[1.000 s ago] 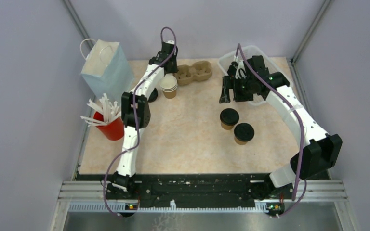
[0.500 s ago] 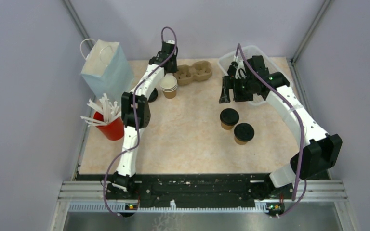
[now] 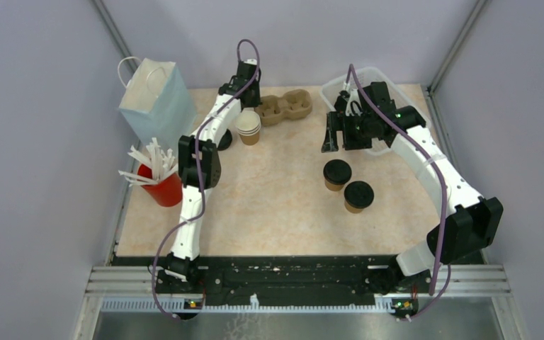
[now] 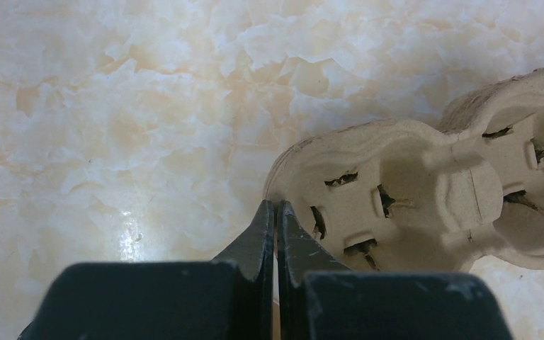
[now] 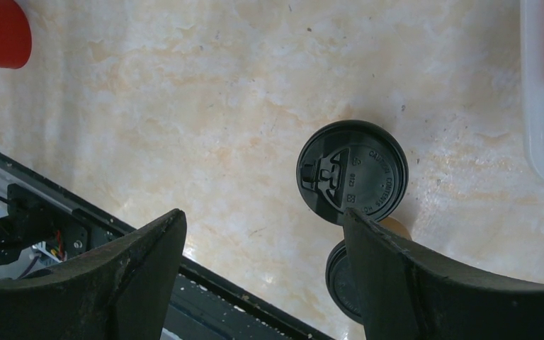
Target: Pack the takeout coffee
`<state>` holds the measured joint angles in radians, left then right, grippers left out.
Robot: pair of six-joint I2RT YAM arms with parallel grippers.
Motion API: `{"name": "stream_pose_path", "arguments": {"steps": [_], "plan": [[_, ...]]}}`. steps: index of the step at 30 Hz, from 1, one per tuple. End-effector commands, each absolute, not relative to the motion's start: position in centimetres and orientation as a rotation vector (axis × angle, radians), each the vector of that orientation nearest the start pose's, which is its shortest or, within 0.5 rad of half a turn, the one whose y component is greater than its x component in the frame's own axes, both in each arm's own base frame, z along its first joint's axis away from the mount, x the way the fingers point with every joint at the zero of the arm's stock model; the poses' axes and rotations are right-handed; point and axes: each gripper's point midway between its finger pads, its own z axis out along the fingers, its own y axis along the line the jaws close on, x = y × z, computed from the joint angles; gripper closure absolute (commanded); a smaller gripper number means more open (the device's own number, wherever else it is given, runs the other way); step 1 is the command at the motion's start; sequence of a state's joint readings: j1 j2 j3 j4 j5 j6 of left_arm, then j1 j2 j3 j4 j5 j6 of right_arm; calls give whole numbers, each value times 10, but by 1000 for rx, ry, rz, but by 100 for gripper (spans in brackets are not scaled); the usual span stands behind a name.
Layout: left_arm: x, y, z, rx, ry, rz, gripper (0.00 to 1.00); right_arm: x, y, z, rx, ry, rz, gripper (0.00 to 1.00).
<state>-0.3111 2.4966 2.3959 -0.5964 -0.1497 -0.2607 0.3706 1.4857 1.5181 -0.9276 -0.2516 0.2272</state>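
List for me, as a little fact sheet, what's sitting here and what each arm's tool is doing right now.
Coffees: two lidded cups, upright, side by side, not yet packed
Carrier: cardboard carrier, both holes empty
Left arm: left tool shut, tips at the carrier's rim; a real pinch cannot be told
Right arm: right tool open, empty, raised near the lidded cups
Extras: lidless cup stack, paper bag, red cup of white sticks, clear bin
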Motion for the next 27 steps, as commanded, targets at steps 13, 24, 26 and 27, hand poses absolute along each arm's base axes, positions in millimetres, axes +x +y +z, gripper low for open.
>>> {"name": "stream_pose_path", "arguments": {"steps": [13,24,26,27], "plan": [[618,-201,239,-116,2045,-359,100,317,181,245,-316,2431,589,19],[600,-208,252,-277,2085,-506,100,316,182,245,-315,2430,595,19],[597,-214,249,-330,2109,-594,100,316,183,244,-319,2432,599,19],[595,-216,244,-372,2125,-659,100,316,183,245,-317,2431,599,19]]}}
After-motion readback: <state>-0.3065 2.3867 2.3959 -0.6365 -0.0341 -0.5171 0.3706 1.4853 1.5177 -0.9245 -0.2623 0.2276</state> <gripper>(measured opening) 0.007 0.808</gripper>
